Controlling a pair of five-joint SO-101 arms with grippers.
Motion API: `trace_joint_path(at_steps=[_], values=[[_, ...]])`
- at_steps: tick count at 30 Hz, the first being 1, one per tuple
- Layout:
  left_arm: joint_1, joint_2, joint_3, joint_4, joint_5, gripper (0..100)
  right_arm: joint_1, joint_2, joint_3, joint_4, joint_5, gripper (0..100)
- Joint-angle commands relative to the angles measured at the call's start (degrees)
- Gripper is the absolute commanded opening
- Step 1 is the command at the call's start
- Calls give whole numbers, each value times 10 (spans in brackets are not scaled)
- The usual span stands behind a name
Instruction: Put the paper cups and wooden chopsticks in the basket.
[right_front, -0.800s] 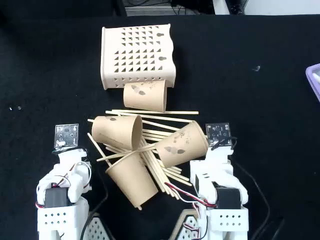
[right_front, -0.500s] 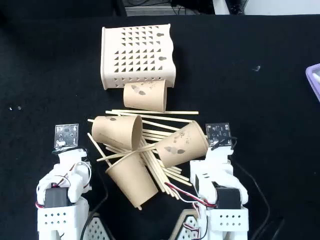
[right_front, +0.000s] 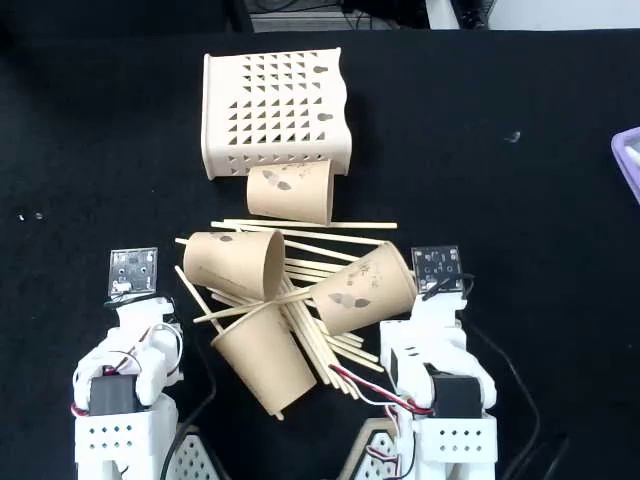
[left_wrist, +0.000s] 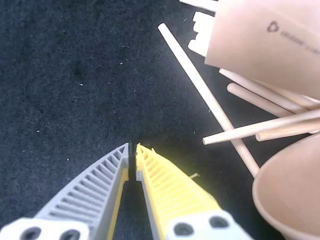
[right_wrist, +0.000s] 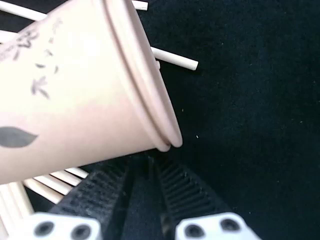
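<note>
- Basket (right_front: 276, 110): cream, perforated, upper centre of the high view on the black table (right_front: 520, 250). One perforated wall faces the camera, so I cannot tell what is inside. No cup or chopstick lies on it.
- Top paper cup (right_front: 290, 190): on its side directly below the basket, touching the basket's lower edge.
- Left paper cup (right_front: 235, 263): on its side, centre-left, resting on the chopsticks with its mouth towards the right.
- Right paper cup (right_front: 362, 290): on its side, centre-right, tilted, lying across the chopsticks.
- Bottom paper cup (right_front: 263, 360): on its side, lower centre, narrow end towards the bottom of the frame. One stick lies across its wide end.
- Wooden chopsticks (right_front: 320, 335): loose pile under and between the three lower cups, fanning from centre to lower right. One long stick runs level across the top of the pile, just below the top paper cup.
- Left arm (right_front: 135, 340): lower left of the high view, beside the pile.
- Left gripper (left_wrist: 132, 150): grey and yellow fingers closed tip to tip, nothing between them. It is over bare cloth, near one stick but apart from it.
- Right arm (right_front: 440, 345): lower right of the high view, just right of the right paper cup.
- Right gripper (right_wrist: 150, 162): dark fingers drawn together, empty, tips just beside that cup's rim.
- Purple container (right_front: 627, 155): only its edge shows, at the right border, well apart from the rest.
</note>
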Motion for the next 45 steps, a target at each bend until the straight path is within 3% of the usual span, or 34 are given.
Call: trace_joint_path(at_steps=[1, 45], values=[[0, -2, 13, 2, -4, 30, 8, -38, -1, 4, 1, 11], [0, -2, 13, 2, -4, 30, 8, -38, -1, 4, 1, 11]])
